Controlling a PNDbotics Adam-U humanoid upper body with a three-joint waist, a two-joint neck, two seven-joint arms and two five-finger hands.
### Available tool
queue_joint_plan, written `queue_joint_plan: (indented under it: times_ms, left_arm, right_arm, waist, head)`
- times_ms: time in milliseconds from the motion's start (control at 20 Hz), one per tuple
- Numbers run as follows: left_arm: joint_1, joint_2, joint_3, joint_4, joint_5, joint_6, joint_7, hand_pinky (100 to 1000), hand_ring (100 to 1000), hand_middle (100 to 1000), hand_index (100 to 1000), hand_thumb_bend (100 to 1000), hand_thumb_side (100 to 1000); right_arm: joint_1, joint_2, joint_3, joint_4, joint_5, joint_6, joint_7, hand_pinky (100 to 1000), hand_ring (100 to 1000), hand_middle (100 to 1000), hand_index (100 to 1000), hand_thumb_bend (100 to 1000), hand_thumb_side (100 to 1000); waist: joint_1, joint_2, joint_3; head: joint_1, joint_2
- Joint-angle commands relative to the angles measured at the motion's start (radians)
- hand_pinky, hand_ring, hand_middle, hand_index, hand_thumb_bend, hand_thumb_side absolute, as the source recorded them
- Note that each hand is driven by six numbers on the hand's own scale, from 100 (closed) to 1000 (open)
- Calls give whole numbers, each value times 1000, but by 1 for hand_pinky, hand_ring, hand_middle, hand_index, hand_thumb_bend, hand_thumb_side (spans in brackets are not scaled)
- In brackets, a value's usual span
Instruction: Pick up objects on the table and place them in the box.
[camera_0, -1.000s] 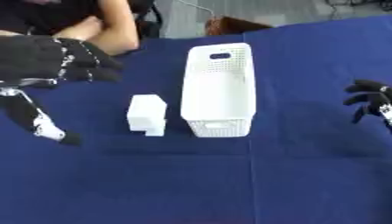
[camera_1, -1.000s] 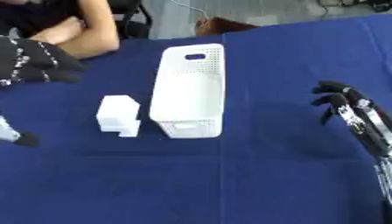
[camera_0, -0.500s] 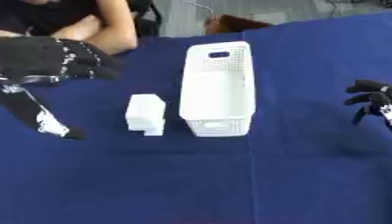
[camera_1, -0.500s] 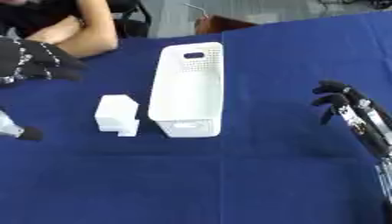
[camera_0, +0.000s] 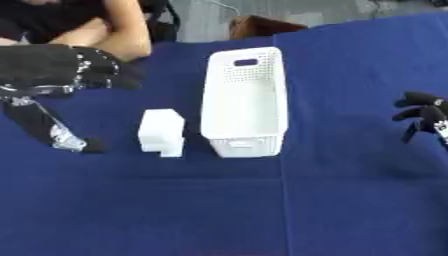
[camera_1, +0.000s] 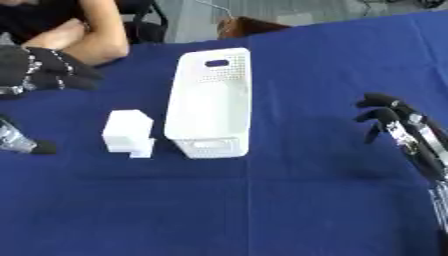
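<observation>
A white slotted basket stands lengthwise at the table's middle, with nothing inside. Just left of it sits a small white box, apart from both hands. My left hand hovers at the far left, above the blue cloth. Its thumb, with a clear part and a black tip, slants down toward the table; the hand holds nothing. My right hand hangs at the right edge, fingers relaxed, holding nothing.
Blue cloth covers the table, with bare room in front and between the basket and my right hand. A person's folded arms rest at the far left edge. A brown object shows beyond the far edge.
The tip of my left thumb has edged slightly right and up. The basket, the white box and my right hand have not moved.
</observation>
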Motion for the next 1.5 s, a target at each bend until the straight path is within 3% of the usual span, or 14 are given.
queue_joint_plan:
  times_ms: [50,1000,1500]
  left_arm:
    - [-21,9,-3,-16,3,-38,-48,913,931,967,1000,502,858]
    - [-38,-35,-44,-17,-6,-52,-106,910,925,963,1000,461,923]
    - [-23,-44,-37,0,-35,-49,-93,910,921,959,1000,440,932]
  right_arm:
    - [-21,1,2,-12,0,-2,6,440,699,763,903,100,865]
    - [-38,9,6,-9,1,-5,13,441,700,763,903,100,867]
    - [-49,11,8,-10,1,-7,16,441,700,763,903,100,869]
  waist:
    - [-6,-10,-5]
    - [-8,2,-24]
    - [-9,14,-40]
  head:
    - [17,-17]
    - [31,-10]
    - [32,-22]
